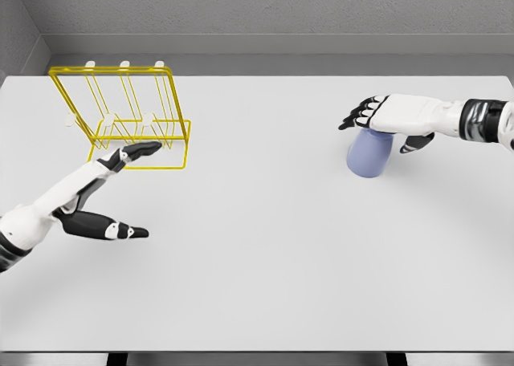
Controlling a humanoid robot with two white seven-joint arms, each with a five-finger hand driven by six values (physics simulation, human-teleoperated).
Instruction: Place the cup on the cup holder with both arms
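Lavender cup (369, 153) sitting on the white table (265, 262) far right of the yellow wire cup holder (120, 113), right hand (385, 115) hovering over the cup, fingers extended, gripping nothing, left hand (96, 193) lying open just before the holder

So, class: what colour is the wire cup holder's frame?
Yellow; the cup holder shows best in the head view.

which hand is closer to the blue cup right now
Right. The right hand hovers directly over the blue cup; the left hand is far across the table by the yellow rack.

Lavender-blue cup (369, 156), yellow wire holder (120, 117), white table (273, 254).
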